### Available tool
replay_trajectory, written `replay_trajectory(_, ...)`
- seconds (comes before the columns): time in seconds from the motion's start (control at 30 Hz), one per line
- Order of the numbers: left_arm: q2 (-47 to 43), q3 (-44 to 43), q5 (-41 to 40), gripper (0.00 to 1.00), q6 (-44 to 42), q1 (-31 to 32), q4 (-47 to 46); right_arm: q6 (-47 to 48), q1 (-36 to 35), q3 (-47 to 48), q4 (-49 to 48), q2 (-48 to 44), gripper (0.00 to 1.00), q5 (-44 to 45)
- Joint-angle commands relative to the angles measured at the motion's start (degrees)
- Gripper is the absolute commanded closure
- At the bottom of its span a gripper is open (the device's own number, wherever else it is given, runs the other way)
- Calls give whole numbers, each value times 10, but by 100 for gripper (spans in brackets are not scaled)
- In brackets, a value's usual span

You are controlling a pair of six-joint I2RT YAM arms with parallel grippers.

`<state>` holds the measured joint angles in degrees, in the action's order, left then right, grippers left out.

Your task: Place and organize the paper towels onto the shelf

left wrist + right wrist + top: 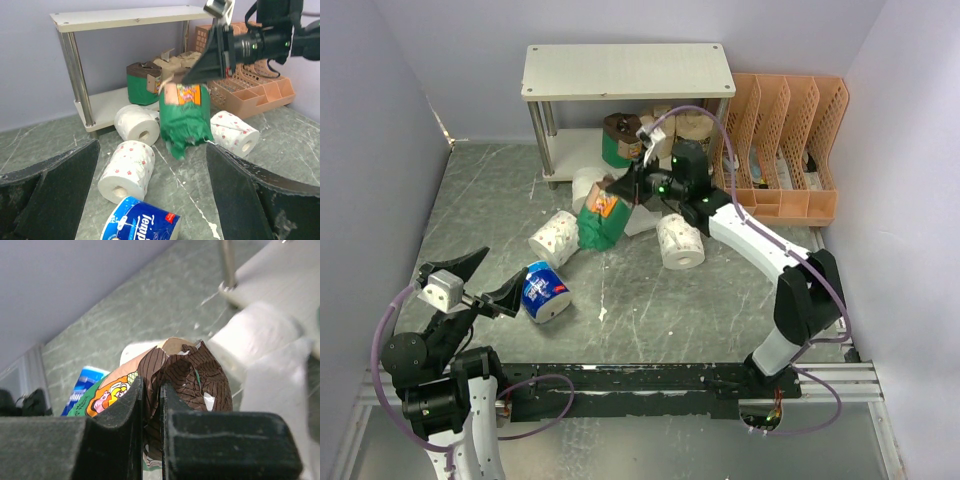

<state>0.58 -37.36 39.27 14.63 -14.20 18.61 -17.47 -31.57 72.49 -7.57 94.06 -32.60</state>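
Note:
My right gripper (623, 190) is shut on the crumpled brown top of a green-wrapped paper towel roll (600, 226), which hangs just above the table in front of the shelf (627, 70). In the right wrist view the jaws (150, 400) pinch the roll's wrapper (200, 375). On the table lie a plain white roll (588, 185), two flower-patterned rolls (554, 238) (680, 243) and a blue-wrapped roll (545, 292). Another green roll (618, 140) and tan rolls (690, 125) sit on the shelf's lower board. My left gripper (490, 278) stands open just left of the blue roll (142, 222).
An orange perforated file organizer (790, 140) stands right of the shelf, against the back wall. Purple walls close in the table on the left, back and right. The shelf's top board (125, 17) carries nothing.

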Motion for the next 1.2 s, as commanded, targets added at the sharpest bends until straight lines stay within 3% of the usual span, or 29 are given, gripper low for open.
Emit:
replay_trajectory(0.0,1,4,7,1,7,-8,-18,40,-2,67,34,4,100,82)
replay_trajectory(0.27,0,5,7,1,8,-8,-19,110,-18,139,8,66,100,240)
replay_trajectory(0.57,2,3,7,1,7,-8,-18,253,-69,183,-98,113,100,416)
replay_trajectory(0.9,0,4,7,1,7,-8,-19,330,-89,207,-226,147,100,483)
replay_trajectory(1.17,-3,1,1,1,5,-1,-14,362,-108,306,-257,269,100,505)
